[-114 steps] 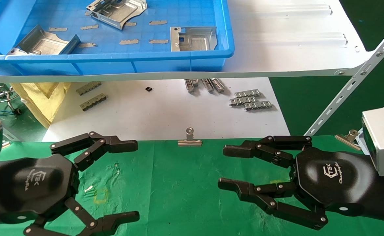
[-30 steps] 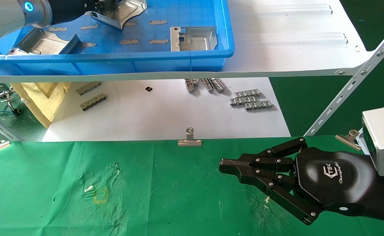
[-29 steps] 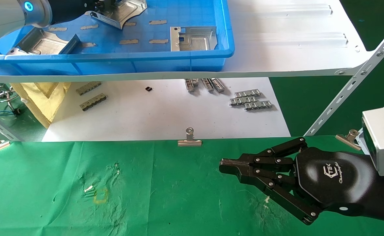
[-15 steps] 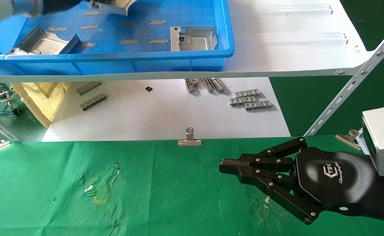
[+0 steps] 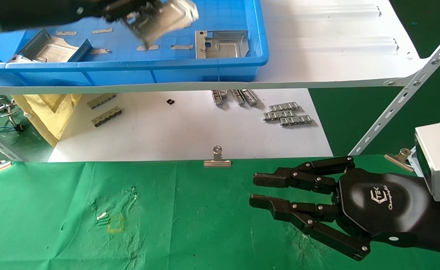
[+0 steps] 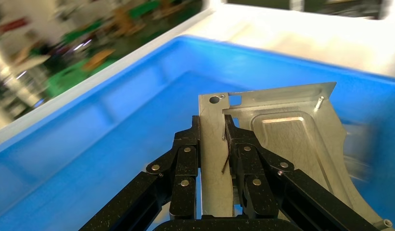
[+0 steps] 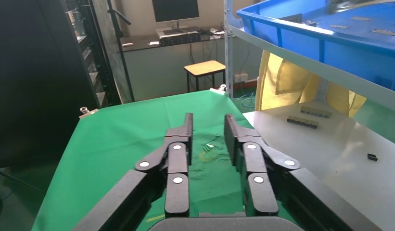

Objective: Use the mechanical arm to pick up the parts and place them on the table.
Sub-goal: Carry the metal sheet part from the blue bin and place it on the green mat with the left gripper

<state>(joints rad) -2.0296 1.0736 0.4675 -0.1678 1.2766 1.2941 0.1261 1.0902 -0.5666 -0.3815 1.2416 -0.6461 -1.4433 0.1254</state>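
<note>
The left gripper (image 6: 213, 144) pinches a part (image 5: 162, 18) by one bent edge above the tray (image 5: 204, 63). That thin hold could let it swivel or drop back (judging by the tilt). The tray's near wall must be cleared; below it the table (image 5: 189, 225) lies open. The right gripper (image 5: 253, 190) idles there, fingers slightly parted.

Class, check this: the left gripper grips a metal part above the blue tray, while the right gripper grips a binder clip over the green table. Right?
Not quite. The right gripper holds nothing: the right wrist view shows its fingers apart over the green table. The left gripper does grip a metal part above the blue tray.
</note>
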